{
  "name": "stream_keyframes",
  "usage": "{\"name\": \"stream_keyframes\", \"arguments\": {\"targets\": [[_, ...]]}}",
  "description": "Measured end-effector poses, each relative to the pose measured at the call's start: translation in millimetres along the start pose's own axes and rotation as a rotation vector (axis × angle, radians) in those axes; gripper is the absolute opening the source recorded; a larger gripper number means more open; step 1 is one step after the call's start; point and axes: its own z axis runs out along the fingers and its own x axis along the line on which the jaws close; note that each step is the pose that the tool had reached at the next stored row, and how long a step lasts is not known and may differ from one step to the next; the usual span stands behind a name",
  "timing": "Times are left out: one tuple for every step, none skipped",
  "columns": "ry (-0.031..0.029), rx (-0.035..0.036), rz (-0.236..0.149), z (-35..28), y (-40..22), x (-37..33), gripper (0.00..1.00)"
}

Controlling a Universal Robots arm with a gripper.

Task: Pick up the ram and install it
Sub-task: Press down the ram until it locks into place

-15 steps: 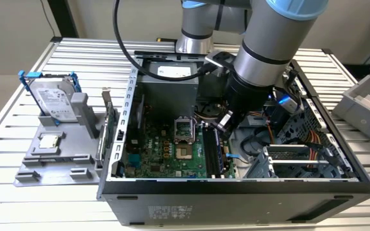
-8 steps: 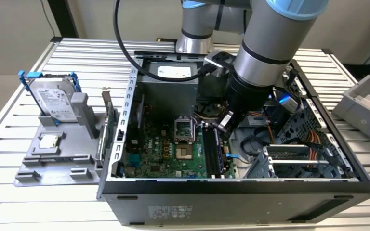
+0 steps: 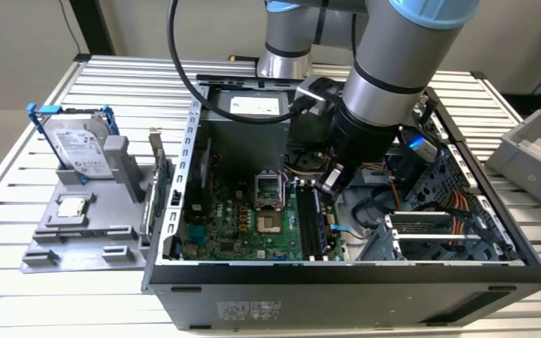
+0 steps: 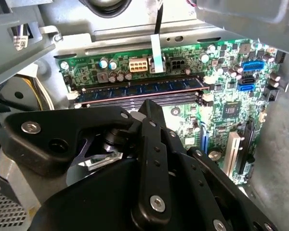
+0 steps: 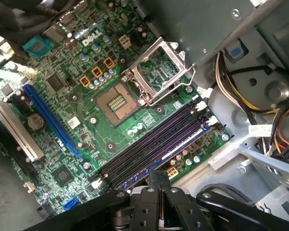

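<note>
The ram (image 3: 310, 222) is a long dark stick standing in the motherboard slot nearest the drive-cage side of the open computer case (image 3: 346, 271). In both wrist views, ram (image 4: 139, 89) (image 5: 179, 148) lies along the outermost slot beside empty dark slots. My gripper (image 3: 330, 184) hangs inside the case just above the far end of that stick. Its black fingers (image 5: 159, 177) are pressed together and shut, with nothing between them. From the second wrist view, the gripper (image 4: 151, 109) points at the middle of the slots.
An open CPU socket (image 3: 265, 186) sits beside the slots. Orange and yellow cables (image 3: 458, 218) and a drive cage fill the case's right side. A grey holder (image 3: 82, 225) on the exterior view's left carries a hard drive (image 3: 81, 148) and a CPU chip (image 3: 71, 205). A grey bin (image 3: 534, 151) stands at right.
</note>
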Motion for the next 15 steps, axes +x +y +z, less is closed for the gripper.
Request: {"name": "stream_keyframes", "arguments": {"targets": [[0.0004, 0.0004, -0.01, 0.0, 0.0, 0.0, 0.0], [0.0008, 0.0008, -0.019, 0.0, 0.0, 0.0, 0.0], [0.0012, 0.0012, -0.028, 0.0, 0.0, 0.0, 0.0], [0.0015, 0.0015, -0.035, 0.0, 0.0, 0.0, 0.0], [0.0018, 0.0018, -0.042, 0.0, 0.0, 0.0, 0.0], [0.0021, 0.0021, -0.048, 0.0, 0.0, 0.0, 0.0], [0.0023, 0.0023, -0.053, 0.0, 0.0, 0.0, 0.0], [0.0025, 0.0026, -0.059, 0.0, 0.0, 0.0, 0.0], [0.0027, 0.0028, -0.065, 0.0, 0.0, 0.0, 0.0], [0.0031, 0.0031, -0.071, 0.0, 0.0, 0.0, 0.0], [0.0033, 0.0034, -0.077, 0.0, 0.0, 0.0, 0.0], [0.0035, 0.0036, -0.083, 0.0, 0.0, 0.0, 0.0], [0.0038, 0.0039, -0.09, 0.0, 0.0, 0.0, 0.0], [0.004, 0.0042, -0.096, 0.0, 0.0, 0.0, 0.0], [0.0043, 0.0045, -0.103, 0.0, 0.0, 0.0, 0.0]]}}
